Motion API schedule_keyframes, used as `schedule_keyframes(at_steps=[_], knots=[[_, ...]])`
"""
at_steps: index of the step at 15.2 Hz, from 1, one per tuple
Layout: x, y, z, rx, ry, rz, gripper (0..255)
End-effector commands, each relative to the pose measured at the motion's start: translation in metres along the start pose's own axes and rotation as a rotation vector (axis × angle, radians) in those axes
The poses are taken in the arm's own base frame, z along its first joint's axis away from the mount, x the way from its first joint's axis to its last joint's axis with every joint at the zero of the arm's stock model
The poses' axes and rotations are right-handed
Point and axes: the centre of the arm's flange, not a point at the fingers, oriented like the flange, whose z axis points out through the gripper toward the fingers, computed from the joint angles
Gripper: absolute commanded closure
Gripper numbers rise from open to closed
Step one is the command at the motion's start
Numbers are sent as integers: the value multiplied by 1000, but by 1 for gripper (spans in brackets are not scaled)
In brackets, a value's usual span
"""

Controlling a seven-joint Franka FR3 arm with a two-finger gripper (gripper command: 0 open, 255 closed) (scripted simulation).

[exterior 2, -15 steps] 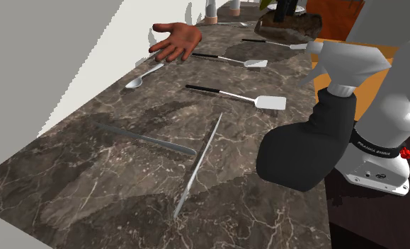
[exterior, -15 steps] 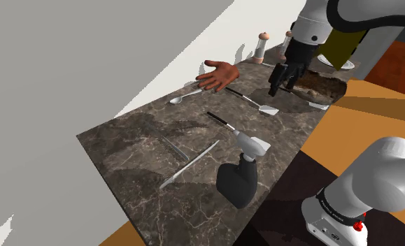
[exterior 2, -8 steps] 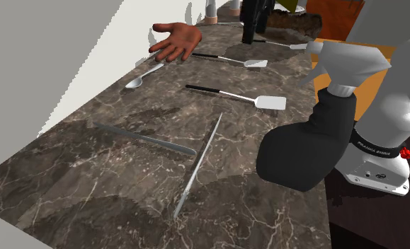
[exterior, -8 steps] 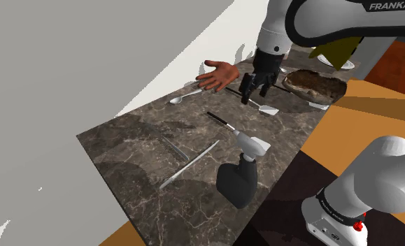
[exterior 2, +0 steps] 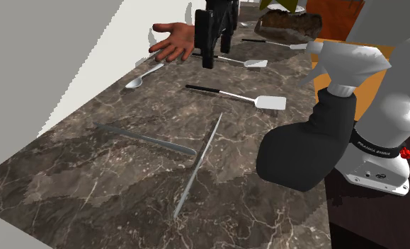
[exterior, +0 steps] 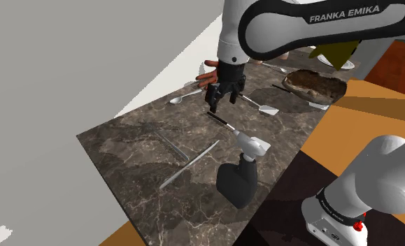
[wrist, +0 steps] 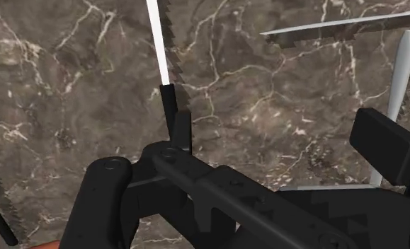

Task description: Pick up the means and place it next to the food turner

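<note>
the tool [exterior: 217, 102] hangs over the table [exterior: 127, 148], with the brown hand [exterior 2: 173, 39] just beyond it on the far side. only flat things lie round it: two spatulas [exterior 2: 270, 102], a spoon [exterior 2: 141, 78] and two long blades [exterior 2: 196, 166]. the tall dark, white-topped thing [exterior: 239, 182] rises at the shoulder view's near right edge.

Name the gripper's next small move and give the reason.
Probably a short move across the counter toward the long blades, with the fingers apart. The gripper is open and empty, over the marbled counter beside the brown hand; in the wrist view the black-handled tool lies just ahead of the fingers, not between them. If one of those blades is the one meant, moving over it comes before lowering.
</note>
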Motion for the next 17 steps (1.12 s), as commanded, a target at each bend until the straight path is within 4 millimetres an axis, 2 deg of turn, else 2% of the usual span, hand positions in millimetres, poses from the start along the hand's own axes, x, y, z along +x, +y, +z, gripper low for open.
schedule_keyframes(at_steps=[1, 14, 15, 17], knots=[[10, -24, 11, -3, -5, -14, 0], [80, -175, 72, -30, -39, -106, 0], [83, -181, 74, -31, -40, -109, 0], [82, -180, 85, -31, -40, -109, 0]])
